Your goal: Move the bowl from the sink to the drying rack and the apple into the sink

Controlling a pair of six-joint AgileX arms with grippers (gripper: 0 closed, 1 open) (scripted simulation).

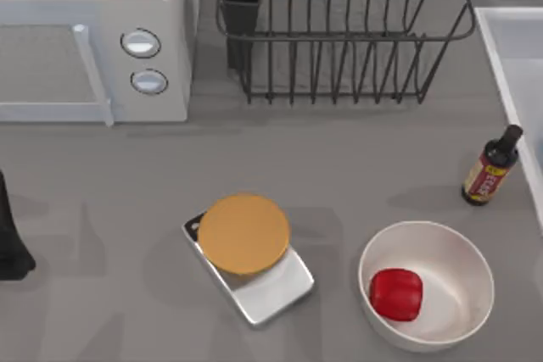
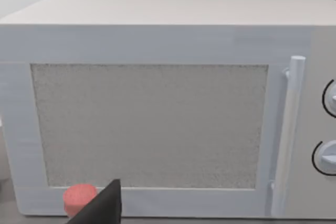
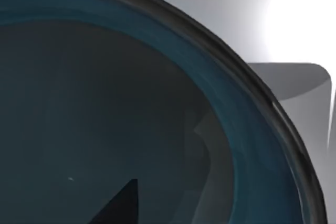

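Right gripper (image 3: pixel 118 205) is hovering inside the round teal-blue bowl (image 3: pixel 105 103) in the pale whitish-grey sink (image 3: pixel 294 85); can't tell whether its fingers are spread or pinching. Left gripper (image 2: pixel 100 208) is sitting parked facing the white microwave (image 2: pixel 157 124), state also unclear. Small glossy red apple (image 1: pixel 396 294) is lying in the large white bowl (image 1: pixel 462 252); dark wire drying rack (image 1: pixel 339 40) is standing well apart. Risk, I'd judge: a rim-only pinch slipping mid-lift, or the bowl catching the rack's upright bars.
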